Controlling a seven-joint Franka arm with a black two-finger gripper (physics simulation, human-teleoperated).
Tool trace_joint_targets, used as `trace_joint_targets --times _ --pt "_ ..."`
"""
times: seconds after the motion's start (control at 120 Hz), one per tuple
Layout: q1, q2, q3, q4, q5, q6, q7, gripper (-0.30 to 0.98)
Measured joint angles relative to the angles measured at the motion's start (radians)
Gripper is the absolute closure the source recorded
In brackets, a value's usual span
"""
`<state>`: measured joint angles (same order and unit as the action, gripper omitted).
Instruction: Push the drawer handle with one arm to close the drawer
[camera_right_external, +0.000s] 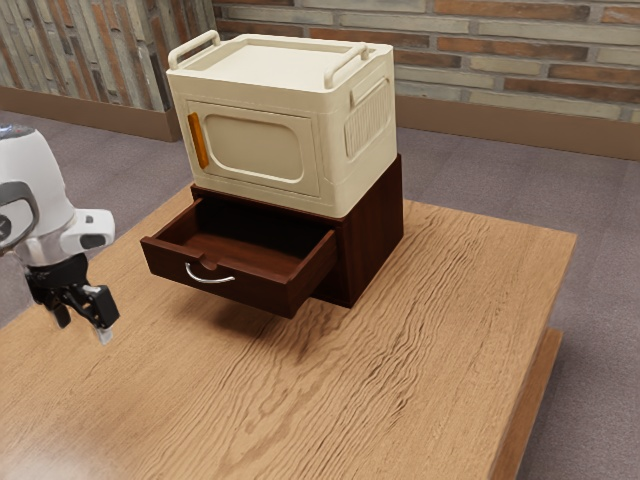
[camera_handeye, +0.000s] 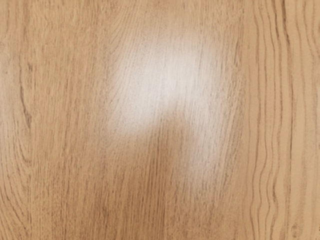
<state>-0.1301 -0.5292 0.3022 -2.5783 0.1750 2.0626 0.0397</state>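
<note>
A: Where are we on the drawer (camera_right_external: 265, 291)?
B: Ours is pulled out of the dark wood cabinet (camera_right_external: 372, 240), curved metal handle (camera_right_external: 209, 280) on its front.
A: Our end effector (camera_right_external: 83, 325)?
B: We've got it open, fingers apart, nothing between them. Pointing down, near the drawer, toward the exterior view's left. We're not touching the handle.
A: Anything on our cabinet?
B: Cream box (camera_right_external: 262, 155), orange door handle (camera_right_external: 198, 140), two carry handles on top. Cabinet sits on our wooden counter (camera_right_external: 400, 400).
A: Wrist view?
B: We see counter wood grain, glare (camera_handeye: 167, 70) and soft shadow (camera_handeye: 172, 130).
</note>
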Motion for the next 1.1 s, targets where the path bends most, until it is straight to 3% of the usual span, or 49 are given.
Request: trace_joint_targets --times 0.15,0.317,0.483,0.7,1.1 --pt "-0.031 0.074 0.007 0.035 -0.036 0.083 0.024 0.06" --pt "-0.056 0.169 0.007 0.091 -0.068 0.151 0.036 0.47" --pt "-0.064 0.259 0.009 0.153 -0.095 0.203 0.046 0.67" --pt "-0.088 0.325 0.009 0.198 -0.125 0.246 0.056 0.75" --pt "-0.118 0.402 0.012 0.259 -0.163 0.269 0.069 0.78"
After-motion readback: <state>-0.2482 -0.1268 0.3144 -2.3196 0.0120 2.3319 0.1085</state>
